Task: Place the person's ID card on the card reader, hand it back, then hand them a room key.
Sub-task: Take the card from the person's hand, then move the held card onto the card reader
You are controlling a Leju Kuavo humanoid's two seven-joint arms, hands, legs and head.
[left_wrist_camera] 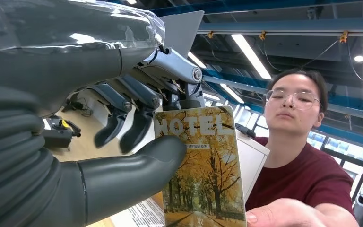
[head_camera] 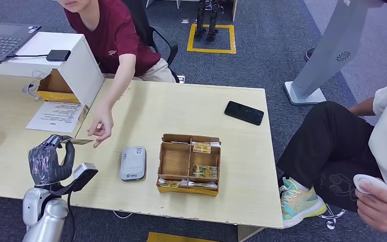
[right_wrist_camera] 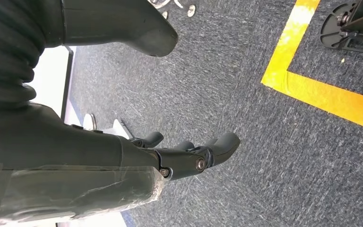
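Head view: the left hand (head_camera: 48,162) is raised over the near-left part of the pale wood tabletop (head_camera: 146,106), pinching a room key card (head_camera: 81,142) that juts out flat toward the person in a dark red shirt (head_camera: 115,38). That person's hand (head_camera: 101,128) reaches in with fingertips at the card's far end — whether they touch it is hard to make out here. Just beside, toward the middle, a grey card reader (head_camera: 132,163) lies flat, and next to it stands a cardboard tray (head_camera: 189,164) with compartments holding more cards. A black phone (head_camera: 244,112) lies near the far edge; a laptop (head_camera: 2,39) is cut off at the corner. A seated second person (head_camera: 363,146) is partly out of frame on grey carpet.

Left wrist view: the thumb (left_wrist_camera: 137,163) and a dark finger clamp the card, printed "HOTEL" over yellow autumn trees; its lower part is cut off, and the person's blurred fingertip touches its edge. Ceiling light strips run overhead.

Right wrist view: the right hand (right_wrist_camera: 189,153) hangs over grey carpet with yellow floor tape (right_wrist_camera: 321,90), fingers loosely apart, holding nothing.
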